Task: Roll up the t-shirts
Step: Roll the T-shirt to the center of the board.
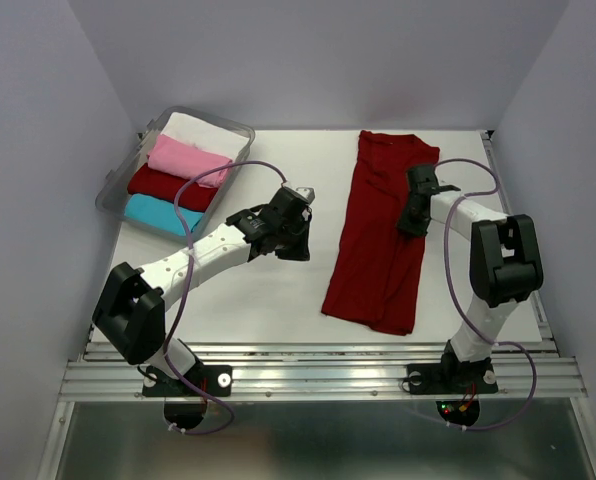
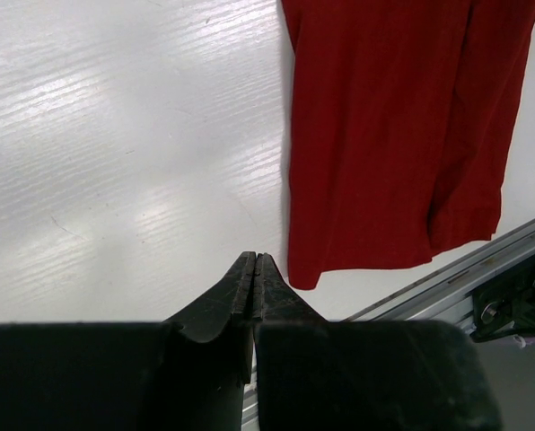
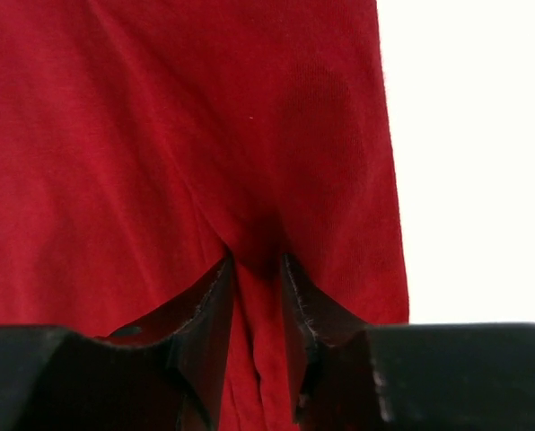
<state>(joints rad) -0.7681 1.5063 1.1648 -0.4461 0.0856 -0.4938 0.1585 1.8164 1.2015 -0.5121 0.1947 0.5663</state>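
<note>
A large dark red t-shirt (image 1: 383, 240) lies folded into a long strip on the right half of the white table. My right gripper (image 1: 410, 225) presses down on its right side, and in the right wrist view (image 3: 257, 260) its jaws are closing over a crease of the red cloth (image 3: 205, 135). My left gripper (image 1: 300, 245) is shut and empty, hovering over bare table left of the shirt; in the left wrist view (image 2: 255, 256) its tips sit just left of the shirt's near corner (image 2: 384, 135). Rolled white (image 1: 196, 130), pink (image 1: 186, 160), dark red (image 1: 173, 187) and cyan (image 1: 158, 213) shirts lie in the tub.
A clear plastic tub (image 1: 118, 185) stands at the back left of the table. A metal rail (image 1: 318, 375) runs along the near edge and also shows in the left wrist view (image 2: 483, 260). Grey walls enclose the table on three sides.
</note>
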